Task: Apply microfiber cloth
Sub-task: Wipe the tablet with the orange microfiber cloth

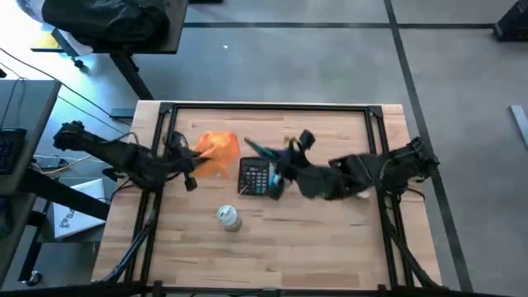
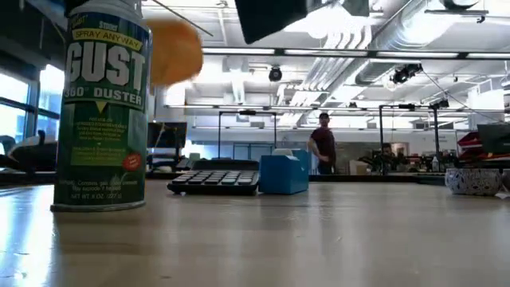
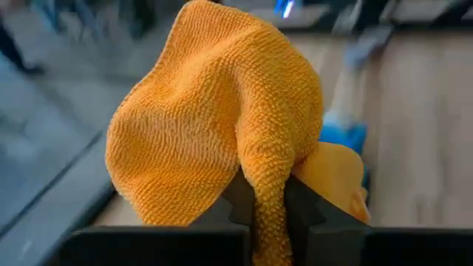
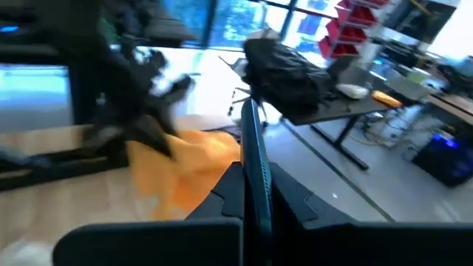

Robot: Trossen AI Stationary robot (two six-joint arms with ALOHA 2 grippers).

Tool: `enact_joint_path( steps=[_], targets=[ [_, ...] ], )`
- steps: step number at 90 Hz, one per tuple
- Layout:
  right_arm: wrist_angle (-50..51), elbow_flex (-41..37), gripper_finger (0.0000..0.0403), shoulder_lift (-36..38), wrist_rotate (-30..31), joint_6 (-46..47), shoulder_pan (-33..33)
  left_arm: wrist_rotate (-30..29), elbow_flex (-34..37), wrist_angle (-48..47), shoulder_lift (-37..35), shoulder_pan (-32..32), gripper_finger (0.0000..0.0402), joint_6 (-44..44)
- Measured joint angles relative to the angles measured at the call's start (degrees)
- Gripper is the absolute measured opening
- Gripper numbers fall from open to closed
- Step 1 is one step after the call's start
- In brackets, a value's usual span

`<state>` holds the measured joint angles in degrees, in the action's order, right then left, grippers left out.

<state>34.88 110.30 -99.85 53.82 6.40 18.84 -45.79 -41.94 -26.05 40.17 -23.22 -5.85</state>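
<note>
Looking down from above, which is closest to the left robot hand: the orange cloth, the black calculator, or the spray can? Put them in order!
From the left end effector in the high view:
1. The bright orange microfiber cloth, pinched in its fingers, at the table's left-middle.
2. The black rectangular calculator, just right of the cloth.
3. The white-topped green metal duster spray can, toward the table's near edge.

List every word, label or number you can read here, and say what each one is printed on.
"GUST": large white letters on the green spray can.
"360° DUSTER": below that on the can.
"SPRAY ANY WAY": yellow band near the can's top.
The can's fine print and the calculator keys: too small to read.
</note>
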Motion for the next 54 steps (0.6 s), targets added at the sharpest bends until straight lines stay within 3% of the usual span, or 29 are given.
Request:
enact_joint_path(
  steps=[23, 54],
  targets=[
    [-4.6, -0.5, 0.0, 0.0, -4.2, 1.2, -5.8, 0.2, 0.0, 26.8, 3.2, -2.9, 0.0003, 20.5],
    [-8.0, -0.6, 0.0, -2.6, -12.2, 1.1, -6.9, 1.0, 0.0, 52.6, 14.2, -1.6, 0.0003, 36.4]
  ],
)
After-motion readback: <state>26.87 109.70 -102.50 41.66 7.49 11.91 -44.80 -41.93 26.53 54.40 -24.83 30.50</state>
